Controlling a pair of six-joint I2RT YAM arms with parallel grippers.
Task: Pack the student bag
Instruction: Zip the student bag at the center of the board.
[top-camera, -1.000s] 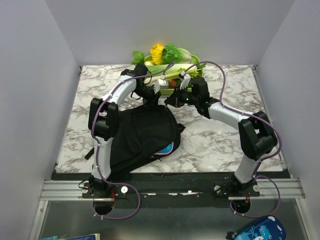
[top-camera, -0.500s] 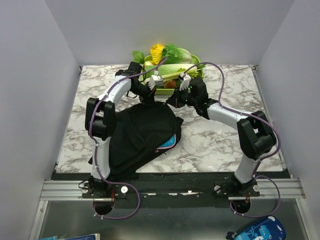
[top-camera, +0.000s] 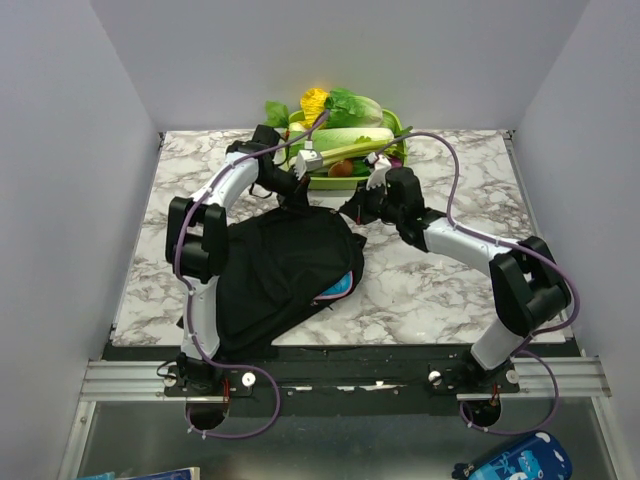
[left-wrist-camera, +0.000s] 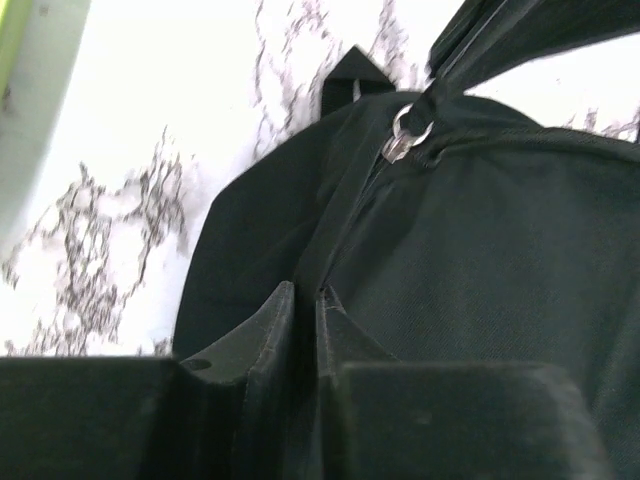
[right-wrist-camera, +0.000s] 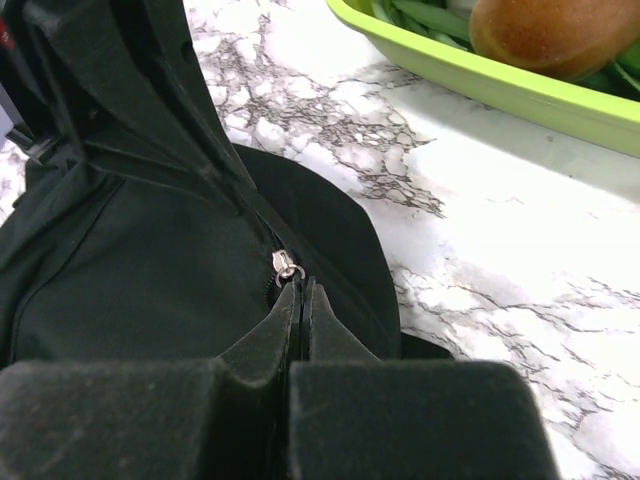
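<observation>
Right gripper (right-wrist-camera: 301, 286): jaws closed on the zip pull (right-wrist-camera: 287, 266). Left gripper (left-wrist-camera: 305, 295): jaws pinch fabric beside the zip, likely bracing it for zipping. The student bag (top-camera: 280, 270) lies flat on the counter (top-camera: 420, 300).

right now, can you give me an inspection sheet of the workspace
surface: marble-pattern table, arms bolted at its near edge
job's things: student bag lying flat, left of centre, something blue showing at its side
clutter: green tray of produce at the far edge
grippers: left gripper closed on a fold of the bag; right gripper shut, tips at a zip pull
cables: purple cables looped along both arms
surroundings: grey walls; blue pouch below the near edge
</observation>
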